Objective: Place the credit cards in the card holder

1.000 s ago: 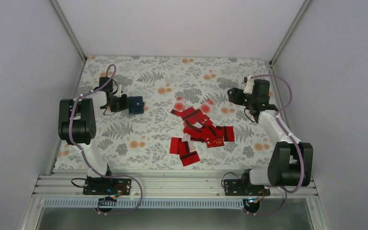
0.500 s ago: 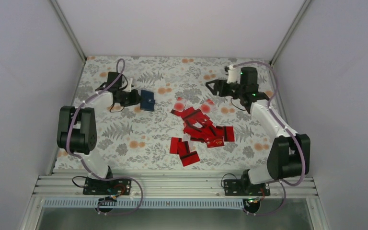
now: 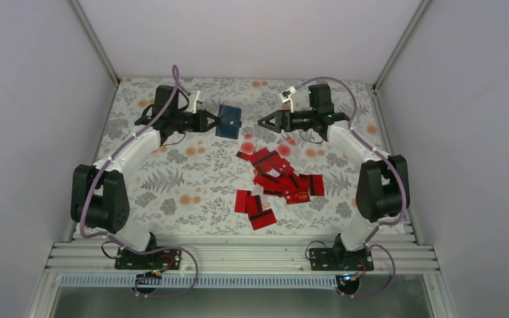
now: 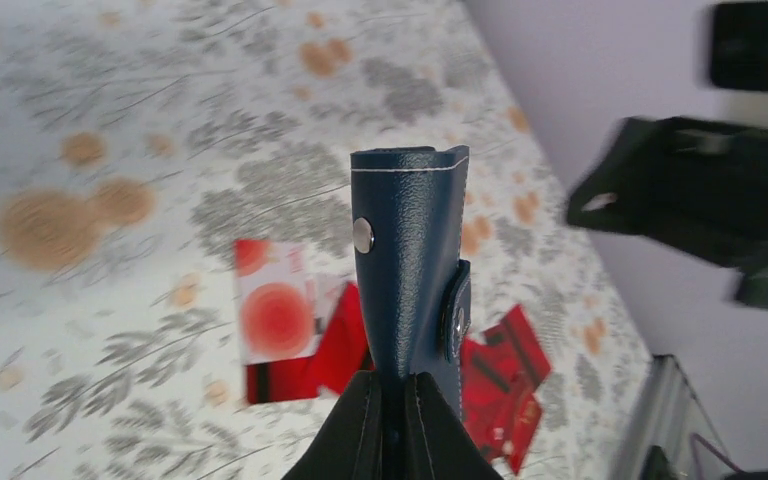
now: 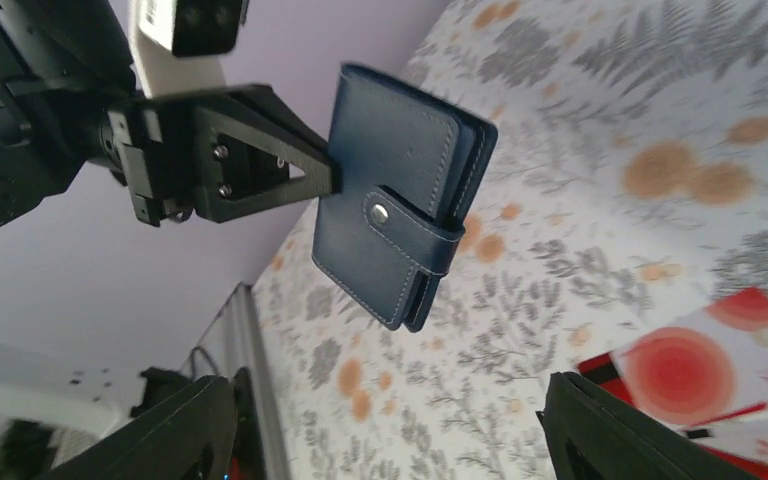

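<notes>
I am clamping my left pincer [image 3: 211, 122] together on one edge of the card holder [image 3: 228, 121], and I am holding that dark blue pouch up off the flowered cloth [image 3: 172, 179], clear of the table. The holder is sitting closed in my grip: its strap [image 5: 407, 232] is wrapping round the open edge and is fastened by a silver snap, and a second silver stud [image 4: 363, 235] is showing on the side facing my left wrist camera. The pale stitching along its rim is showing plainly.

My right pincer [image 3: 265, 124] is hovering just beside the holder, on the side away from my left pincer, and is pointing straight at it. Its two fingers [image 5: 188, 432] are standing wide apart with nothing between them, and they are not touching the holder.

The credit cards [image 3: 278, 179] are lying in a loose, overlapping heap on the cloth, below the holder and toward my arm bases from it. One pale card with red rings [image 4: 275, 315] is lying at the edge of the heap closest to the holder, face up. One card with gold lettering [image 3: 298, 196] is lying on the side of the heap away from the holder. None of the cards is touching the holder.
</notes>
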Tool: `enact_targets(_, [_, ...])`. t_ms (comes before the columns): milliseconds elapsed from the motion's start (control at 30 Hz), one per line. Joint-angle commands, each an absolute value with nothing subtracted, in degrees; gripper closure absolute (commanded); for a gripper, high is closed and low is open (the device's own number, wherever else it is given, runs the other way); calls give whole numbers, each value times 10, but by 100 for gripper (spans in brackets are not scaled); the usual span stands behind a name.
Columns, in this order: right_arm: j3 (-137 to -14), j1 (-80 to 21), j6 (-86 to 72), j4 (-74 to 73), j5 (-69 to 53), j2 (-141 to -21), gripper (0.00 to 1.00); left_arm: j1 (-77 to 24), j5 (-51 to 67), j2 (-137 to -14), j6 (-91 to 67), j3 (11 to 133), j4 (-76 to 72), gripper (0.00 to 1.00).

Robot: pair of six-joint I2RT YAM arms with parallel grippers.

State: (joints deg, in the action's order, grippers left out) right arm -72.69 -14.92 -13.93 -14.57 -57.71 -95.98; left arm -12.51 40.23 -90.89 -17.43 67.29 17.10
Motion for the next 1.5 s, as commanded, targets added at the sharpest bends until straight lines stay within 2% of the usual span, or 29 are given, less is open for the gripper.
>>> enact_targets(0, [-764,-170,-149,-162,-686,-1003,21,-134,500,-889,-197,685,113,98])
enact_targets(233, [-812,-187,-199,-119,-743,-1046,22,-153,565,-891,-212,711,86,98])
enact_targets(333, [-835,-193,-225,-99,-758,-1060,29,-160,574,-893,-217,721,85,98])
enact_targets(400, [-853,-200,-234,-95,-766,-1069,37,-165,580,-896,-216,725,86,98])
enact_targets(567, [-869,-207,-279,-55,-769,-1073,66,-170,587,-897,-214,729,90,98])
enact_targets(800, [-863,-208,-296,-42,-775,-1064,87,-170,605,-891,-193,729,111,94])
enact_targets(900, [-856,-209,-289,-45,-784,-1055,96,-170,611,-883,-177,726,123,85])
enact_targets(1000, [-852,-212,-257,-66,-797,-1046,96,-170,632,-873,-146,728,146,49])
enact_targets(1100, [-857,-215,-213,-98,-820,-1039,96,-168,666,-867,-108,735,178,20])
enact_targets(1133, [-859,-216,-196,-108,-834,-1037,96,-167,680,-865,-103,734,181,14])
enact_targets(1233, [-881,-217,-127,-168,-877,-1041,96,-166,732,-858,-91,726,180,14])
enact_targets(1467, [-938,-229,-23,-272,-951,-1063,96,-167,779,-864,-48,740,223,27])
